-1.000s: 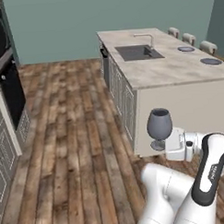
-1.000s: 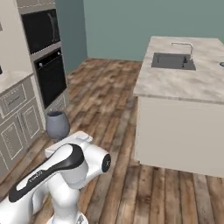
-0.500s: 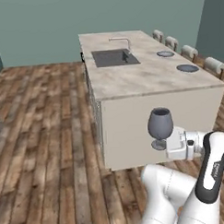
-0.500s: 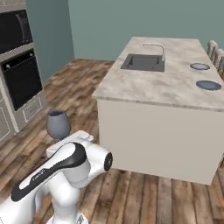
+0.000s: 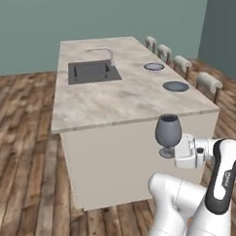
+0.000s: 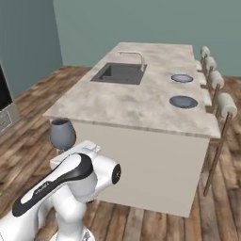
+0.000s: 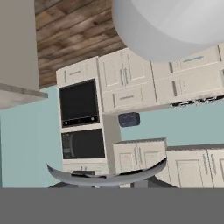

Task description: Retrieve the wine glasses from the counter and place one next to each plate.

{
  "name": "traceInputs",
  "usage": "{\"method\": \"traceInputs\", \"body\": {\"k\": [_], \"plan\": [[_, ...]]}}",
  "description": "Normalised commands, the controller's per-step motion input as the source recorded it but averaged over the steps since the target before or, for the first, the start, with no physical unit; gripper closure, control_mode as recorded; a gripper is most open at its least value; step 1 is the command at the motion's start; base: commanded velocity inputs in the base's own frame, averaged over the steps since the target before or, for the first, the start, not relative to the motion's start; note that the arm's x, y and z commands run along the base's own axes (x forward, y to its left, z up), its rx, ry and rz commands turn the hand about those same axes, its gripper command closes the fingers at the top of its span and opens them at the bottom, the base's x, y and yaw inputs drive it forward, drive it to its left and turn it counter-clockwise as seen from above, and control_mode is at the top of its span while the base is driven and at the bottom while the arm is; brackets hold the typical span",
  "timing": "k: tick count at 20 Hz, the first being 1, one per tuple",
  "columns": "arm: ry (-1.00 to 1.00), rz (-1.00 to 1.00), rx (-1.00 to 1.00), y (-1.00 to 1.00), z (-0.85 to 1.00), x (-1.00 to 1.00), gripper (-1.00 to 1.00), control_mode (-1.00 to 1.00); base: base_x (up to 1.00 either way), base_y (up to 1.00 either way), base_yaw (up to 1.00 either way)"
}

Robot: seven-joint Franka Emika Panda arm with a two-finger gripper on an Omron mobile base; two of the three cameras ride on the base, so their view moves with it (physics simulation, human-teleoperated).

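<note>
A: Marble table (image 5: 114, 98) w/ the dark sink (image 5: 92, 71) sits ahead; two plates (image 5: 176, 86) on its far-right side, near the stools (image 6: 226, 104).

B: And the wine glass (image 5: 168, 132)?

A: Upright, carried in front of the arm, short of the table edge. The hand (image 5: 176, 153) is clamped on the stem, just above the foot.

B: How'll it handle?

A: Prob. light, thin, fragile, top-heavy. Stem's the right hold; set the foot down flat, beside a plate.

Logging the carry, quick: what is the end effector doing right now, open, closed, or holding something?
End effector: closed on the wine glass at its stem, glass upright.
</note>
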Motion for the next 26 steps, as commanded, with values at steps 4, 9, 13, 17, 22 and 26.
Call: {"method": "traceInputs", "body": {"k": [4, 9, 13, 17, 22, 26], "plan": [[0.0, 0.0, 0.0, 0.0, 0.0, 0.0, 1.0, 1.0, 0.39, -1.0, 0.05], [0.0, 0.0, 0.0, 0.0, 0.0, 0.0, 1.0, 1.0, 0.27, -1.0, 0.17], [0.0, 0.0, 0.0, 0.0, 0.0, 0.0, 1.0, 1.0, 0.21, -1.0, 0.3], [0.0, 0.0, 0.0, 0.0, 0.0, 0.0, 1.0, 1.0, 0.22, -1.0, 0.32], [0.0, 0.0, 0.0, 0.0, 0.0, 0.0, 1.0, 1.0, 0.27, -1.0, 0.31], [0.0, 0.0, 0.0, 0.0, 0.0, 0.0, 1.0, 1.0, 0.55, -1.0, 0.27]]}}
